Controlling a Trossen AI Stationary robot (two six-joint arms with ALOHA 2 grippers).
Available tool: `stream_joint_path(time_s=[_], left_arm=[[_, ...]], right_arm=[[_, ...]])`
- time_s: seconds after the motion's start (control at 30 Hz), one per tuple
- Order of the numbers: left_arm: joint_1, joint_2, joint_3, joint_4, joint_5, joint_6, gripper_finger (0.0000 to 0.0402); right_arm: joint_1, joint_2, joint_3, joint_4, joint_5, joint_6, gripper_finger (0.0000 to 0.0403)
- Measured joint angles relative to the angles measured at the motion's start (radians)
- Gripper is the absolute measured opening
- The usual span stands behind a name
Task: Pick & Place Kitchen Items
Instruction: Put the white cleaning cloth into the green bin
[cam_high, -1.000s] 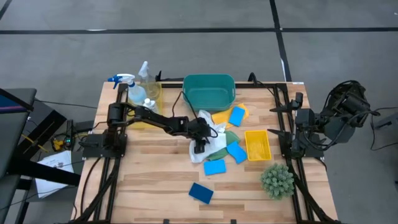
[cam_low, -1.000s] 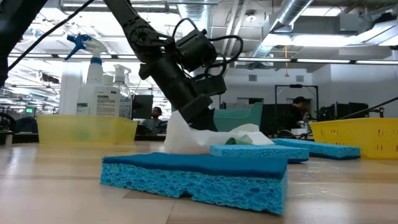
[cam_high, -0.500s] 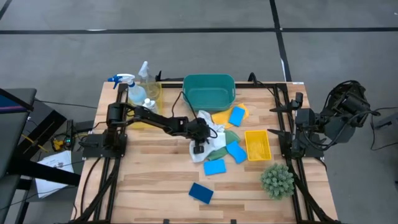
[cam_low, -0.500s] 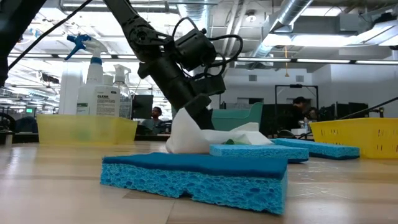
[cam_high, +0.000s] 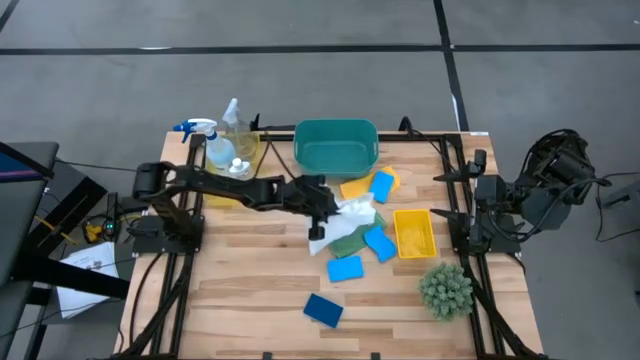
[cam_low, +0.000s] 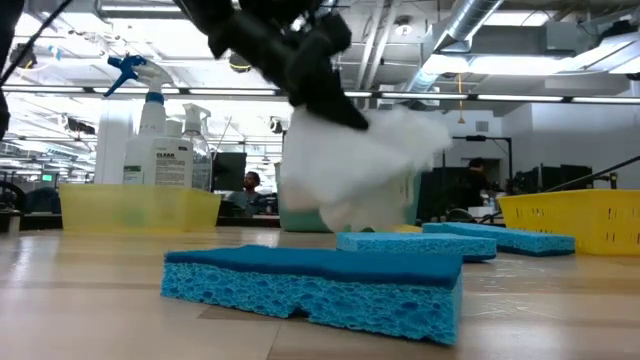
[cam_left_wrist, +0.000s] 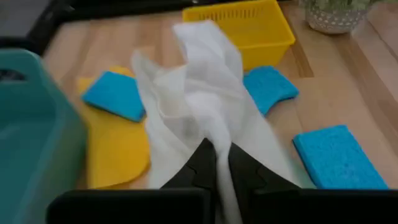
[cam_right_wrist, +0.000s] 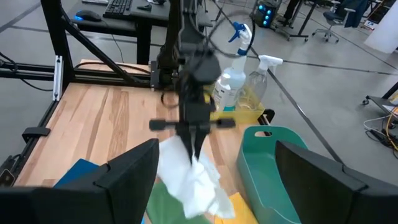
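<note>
White cloth (cam_high: 345, 218) up off the table, pinched in the left gripper (cam_high: 321, 228)!
It hangs from the closed fingers (cam_left_wrist: 205, 163) above the sponges, beside the teal basin (cam_high: 336, 146); right gripper (cam_right_wrist: 214, 180) parked, spread wide.

Bare wood (cam_high: 250, 290) front-left, teal basin (cam_high: 336, 147) behind

Grey floor (cam_high: 300, 80) crossed by dark lines; exposed ceiling ducts (cam_low: 470, 30) above desks (cam_right_wrist: 118, 12) with office chairs.
</note>
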Motion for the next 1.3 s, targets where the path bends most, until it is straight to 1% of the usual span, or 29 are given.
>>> stream_joint_path(time_s=[0.1,0.2,0.33,0.57,0.7,0.87,1.03,1.17,1.3], left_arm=[[0.000,-0.047,0.000,0.011,-0.053,0.039,0.0003],[0.004,-0.087,0.000,0.057,-0.101,0.076,0.0003],[0.021,-0.113,0.000,0.155,-0.123,0.140,0.0002],[0.105,-0.113,0.000,0.344,-0.129,0.180,0.0002],[0.149,-0.111,0.000,0.453,-0.118,0.236,0.0002],[0.210,-0.107,0.000,0.506,-0.071,0.207,0.0002],[0.267,-0.031,0.001,0.580,-0.070,0.199,0.0002],[0.309,0.063,0.001,0.696,-0.072,0.196,0.0002],[0.340,0.143,0.031,0.709,-0.100,0.194,0.0002]], right_arm=[[0.000,0.000,0.000,-0.003,0.000,0.000,0.0311],[0.000,0.000,0.000,-0.003,0.000,0.000,0.0311],[0.000,0.000,0.000,-0.003,0.000,-0.004,0.0311],[0.000,0.000,0.000,0.002,0.000,-0.007,0.0311],[0.000,0.000,0.000,0.005,0.000,-0.008,0.0311],[0.000,0.000,0.000,0.008,0.000,-0.008,0.0311],[0.000,0.000,0.000,0.017,0.004,-0.019,0.0311],[0.000,0.000,0.000,0.037,0.004,-0.040,0.0311],[0.000,0.000,0.000,0.038,0.004,-0.037,0.0311]])
